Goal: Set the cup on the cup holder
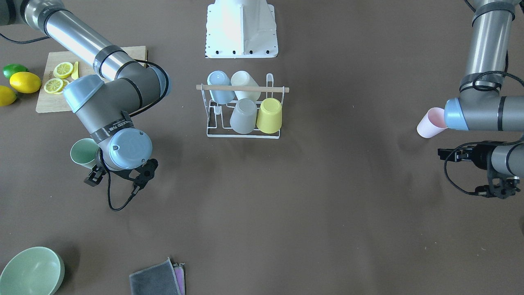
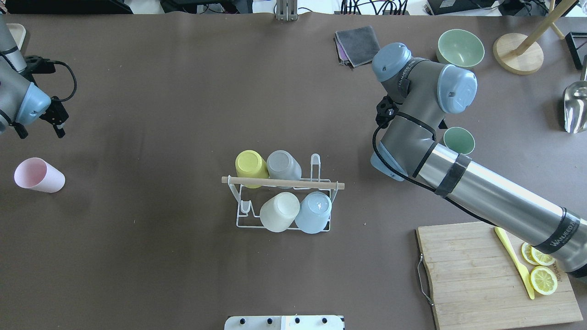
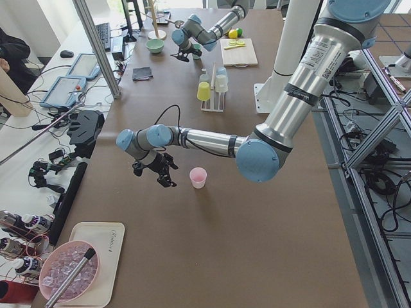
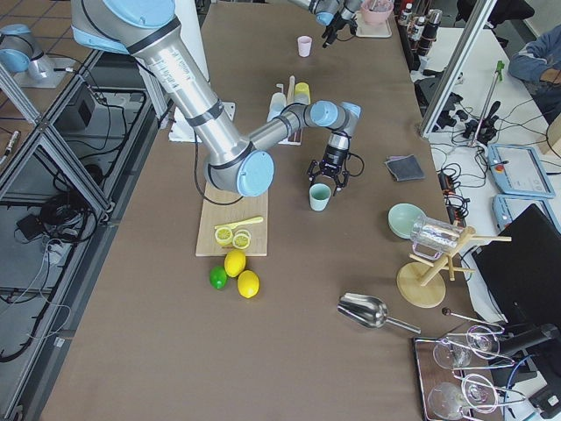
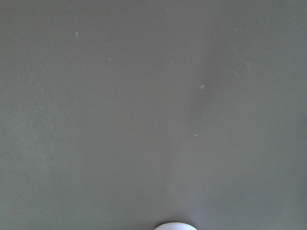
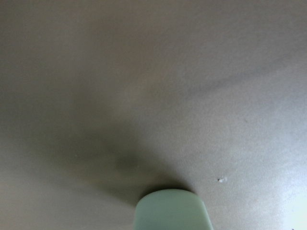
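Observation:
The cup holder (image 2: 321,184), a white wire rack with a wooden rod, stands mid-table and carries yellow, grey, cream and blue cups upside down; it also shows in the front view (image 1: 241,88). A pink cup (image 2: 39,175) stands upright on the table, below my left gripper (image 2: 40,130), which hangs open and empty apart from it. A green cup (image 2: 459,140) stands upright beside my right wrist. My right gripper (image 4: 329,175) sits right at the cup's rim. It is open. The green cup fills the bottom edge of the right wrist view (image 6: 172,211).
A cutting board (image 2: 477,275) with lemon slices and a yellow knife lies near my right arm. A green bowl (image 2: 460,47), folded cloths (image 2: 357,45), a wooden stand (image 2: 518,52) and a metal scoop (image 2: 575,107) sit at the far right. Lemons and a lime (image 1: 16,82) lie beside the board.

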### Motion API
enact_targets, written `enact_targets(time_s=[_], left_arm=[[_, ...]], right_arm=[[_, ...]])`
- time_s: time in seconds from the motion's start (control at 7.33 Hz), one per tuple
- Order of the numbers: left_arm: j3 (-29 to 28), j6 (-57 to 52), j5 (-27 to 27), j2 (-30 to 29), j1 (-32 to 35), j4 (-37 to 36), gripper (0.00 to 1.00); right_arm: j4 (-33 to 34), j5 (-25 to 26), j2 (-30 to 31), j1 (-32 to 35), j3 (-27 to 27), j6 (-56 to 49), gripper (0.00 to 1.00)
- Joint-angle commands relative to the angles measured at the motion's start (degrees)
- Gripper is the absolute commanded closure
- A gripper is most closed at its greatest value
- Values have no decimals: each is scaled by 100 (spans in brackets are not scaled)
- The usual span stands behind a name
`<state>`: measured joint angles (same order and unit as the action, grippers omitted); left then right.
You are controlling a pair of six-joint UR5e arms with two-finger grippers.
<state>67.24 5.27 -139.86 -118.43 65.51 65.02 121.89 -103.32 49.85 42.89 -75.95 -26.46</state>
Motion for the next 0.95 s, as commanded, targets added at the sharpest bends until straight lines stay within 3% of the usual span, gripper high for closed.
enact_targets(time_s=[0.0, 0.14, 0.82], left_arm=[[-18, -148, -41, -127, -152, -349, 2], [-53, -663, -41, -179, -231, -742, 2], [-141, -1677, 47, -180, -469, -1246, 2]], right_arm=[[11, 92, 85, -71, -8, -34, 0], [11, 101, 112, -88, -8, -34, 0], [-16, 136, 332, -115, -96, -26, 0]])
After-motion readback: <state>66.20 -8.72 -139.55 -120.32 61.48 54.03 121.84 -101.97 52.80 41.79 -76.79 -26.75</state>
